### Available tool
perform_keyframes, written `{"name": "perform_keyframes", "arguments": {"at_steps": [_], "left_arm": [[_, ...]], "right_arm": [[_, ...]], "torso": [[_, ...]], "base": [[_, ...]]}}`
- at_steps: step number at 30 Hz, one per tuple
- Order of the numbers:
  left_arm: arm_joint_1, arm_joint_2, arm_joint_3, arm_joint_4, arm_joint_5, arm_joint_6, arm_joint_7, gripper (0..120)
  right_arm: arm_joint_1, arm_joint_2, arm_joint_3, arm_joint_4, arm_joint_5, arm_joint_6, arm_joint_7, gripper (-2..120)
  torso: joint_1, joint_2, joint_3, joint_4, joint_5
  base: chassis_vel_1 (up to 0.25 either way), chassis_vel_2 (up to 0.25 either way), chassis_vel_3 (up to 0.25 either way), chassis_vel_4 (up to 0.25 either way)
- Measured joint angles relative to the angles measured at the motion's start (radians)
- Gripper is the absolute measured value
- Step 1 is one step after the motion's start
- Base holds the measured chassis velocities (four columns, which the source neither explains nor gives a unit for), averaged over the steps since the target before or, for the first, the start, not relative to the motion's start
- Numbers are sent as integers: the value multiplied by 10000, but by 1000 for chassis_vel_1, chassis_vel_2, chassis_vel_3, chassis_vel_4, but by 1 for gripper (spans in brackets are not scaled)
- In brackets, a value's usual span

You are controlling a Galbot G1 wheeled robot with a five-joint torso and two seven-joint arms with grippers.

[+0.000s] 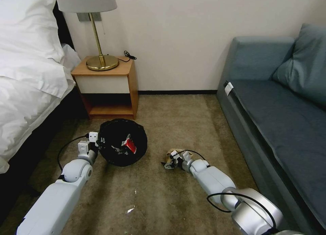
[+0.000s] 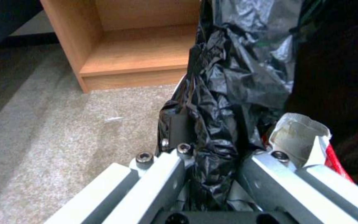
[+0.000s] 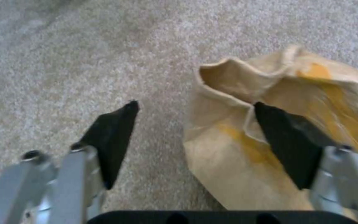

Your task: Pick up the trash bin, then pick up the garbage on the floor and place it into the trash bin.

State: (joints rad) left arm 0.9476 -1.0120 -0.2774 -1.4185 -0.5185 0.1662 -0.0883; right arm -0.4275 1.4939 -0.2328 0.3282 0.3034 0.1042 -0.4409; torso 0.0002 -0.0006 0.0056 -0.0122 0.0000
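Observation:
The trash bin (image 1: 119, 153), round with a crinkled black liner (image 2: 228, 77), sits tilted on the carpet in front of the nightstand. A red-and-white crushed packet (image 1: 130, 145) lies inside it, also seen as a torn packet (image 2: 301, 137) beside the gripper. My left gripper (image 1: 99, 142) is shut on the bin's lined rim at its left side, and the left wrist view shows that gripper (image 2: 212, 152) pinching the black plastic. A piece of garbage, crumpled brown paper (image 1: 174, 152), lies on the carpet to the bin's right. My right gripper (image 3: 196, 105) is open low over it. One finger (image 3: 289, 143) rests over the brown paper (image 3: 233, 168); the other finger (image 3: 110, 137) is over bare carpet.
A wooden nightstand (image 1: 130, 78) with a brass lamp (image 1: 98, 60) stands against the wall behind the bin. The bed (image 1: 27, 92) runs along the left and a blue-grey sofa (image 1: 271, 119) along the right. Small white scraps (image 1: 130, 210) lie on the carpet between my arms.

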Motion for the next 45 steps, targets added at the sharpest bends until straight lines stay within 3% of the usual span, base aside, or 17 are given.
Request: {"name": "perform_keyframes", "arguments": {"at_steps": [20, 33, 45], "left_arm": [[39, -54, -86, -3, 29, -51, 27, 0], [35, -15, -47, 16, 45, -45, -17, 0], [-221, 86, 102, 94, 27, -16, -94, 0]], "right_arm": [[29, 131, 138, -103, -52, 14, -395, 0], [-275, -93, 406, 702, 185, -41, -467, 0], [-886, -1311, 1382, 3925, 931, -877, -181, 0]], "torso": [[0, 0, 0, 1, 0], [0, 0, 0, 1, 0], [0, 0, 0, -1, 1]], "base": [[0, 0, 0, 0], [0, 0, 0, 0], [0, 0, 0, 0]]}}
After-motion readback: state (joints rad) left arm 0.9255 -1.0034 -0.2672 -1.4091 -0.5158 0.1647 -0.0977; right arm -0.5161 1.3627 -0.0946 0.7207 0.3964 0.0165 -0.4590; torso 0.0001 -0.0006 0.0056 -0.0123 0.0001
